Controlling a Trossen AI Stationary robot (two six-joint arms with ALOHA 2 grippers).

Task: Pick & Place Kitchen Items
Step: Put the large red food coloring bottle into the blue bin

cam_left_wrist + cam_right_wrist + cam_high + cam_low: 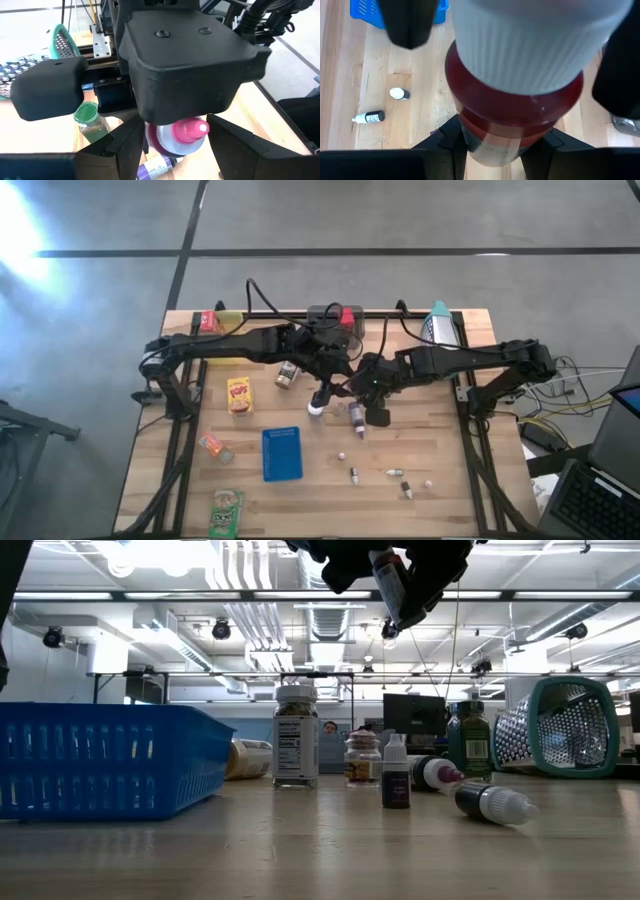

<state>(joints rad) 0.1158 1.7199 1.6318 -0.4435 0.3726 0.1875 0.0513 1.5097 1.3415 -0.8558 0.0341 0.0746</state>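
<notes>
While both arms are meeting over mid-table, the left gripper (318, 402) is still part open around the red-bodied bottle (520, 120) the right gripper is clamping, lifted off the wood. One blue tray (282, 453) is lying near the front. Four tiny bottles (354, 475) are sitting right of it, plus one purple-labelled bottle (358, 420), one yellow box (239, 395) and one green packet (226, 512).

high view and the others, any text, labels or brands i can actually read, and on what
None can be read for certain.
yellow packet: red lettering, too blurred to read.
green packet: print too small.
tall jar: white facts-style label, lines too small.
small dark bottle: label blurred.
green bottle: label blurred.
purple-labelled bottle: print unreadable.
</notes>
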